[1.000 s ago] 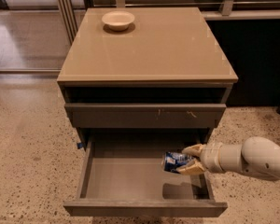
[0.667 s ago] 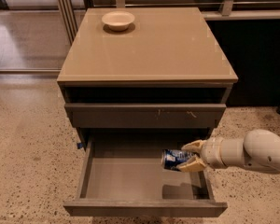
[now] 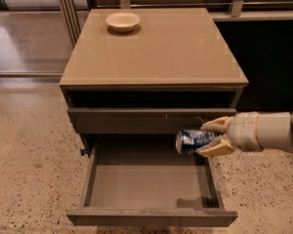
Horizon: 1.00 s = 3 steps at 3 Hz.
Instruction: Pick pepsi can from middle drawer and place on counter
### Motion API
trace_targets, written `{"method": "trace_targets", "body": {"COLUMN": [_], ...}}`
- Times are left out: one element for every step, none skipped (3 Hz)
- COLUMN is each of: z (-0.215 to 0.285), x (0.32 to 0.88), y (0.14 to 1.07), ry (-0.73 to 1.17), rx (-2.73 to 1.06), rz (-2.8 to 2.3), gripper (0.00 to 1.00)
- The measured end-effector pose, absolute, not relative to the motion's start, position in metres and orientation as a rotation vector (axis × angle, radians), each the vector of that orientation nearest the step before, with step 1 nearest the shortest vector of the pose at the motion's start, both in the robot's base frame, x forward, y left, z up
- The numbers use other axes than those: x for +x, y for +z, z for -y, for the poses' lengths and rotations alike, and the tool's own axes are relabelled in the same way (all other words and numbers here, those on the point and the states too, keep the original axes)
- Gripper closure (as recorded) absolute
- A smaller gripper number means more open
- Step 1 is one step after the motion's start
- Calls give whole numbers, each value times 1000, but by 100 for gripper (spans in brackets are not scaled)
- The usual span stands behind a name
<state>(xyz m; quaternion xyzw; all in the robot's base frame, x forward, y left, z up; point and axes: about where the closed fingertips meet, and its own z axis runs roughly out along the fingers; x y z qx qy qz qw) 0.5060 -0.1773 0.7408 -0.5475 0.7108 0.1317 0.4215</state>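
The pepsi can (image 3: 191, 141), blue with white markings, lies on its side in my gripper (image 3: 209, 138), which is shut on it and holds it above the right rear part of the open middle drawer (image 3: 146, 186). The arm reaches in from the right. The drawer's bare grey-brown tray is pulled far out. The glossy tan counter (image 3: 156, 48) is the cabinet top above and behind the can.
A cream bowl (image 3: 122, 21) sits at the far left of the counter. A shut drawer front with pale scuffs (image 3: 151, 120) is just behind the can. Speckled floor surrounds the cabinet; a dark wall is at the right.
My gripper has lifted the can up out of the drawer tray, from low inside the right side to the level of the drawer front above.
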Motion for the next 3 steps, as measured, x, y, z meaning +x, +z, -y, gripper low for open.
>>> {"method": "trace_targets", "body": {"z": [179, 176, 176], "x": [508, 509, 509], "y": [808, 849, 850], "ry": [231, 146, 144], "rx": [-1364, -1374, -1376], "rz": [-1706, -1641, -1639], "gripper": [100, 100, 100]}}
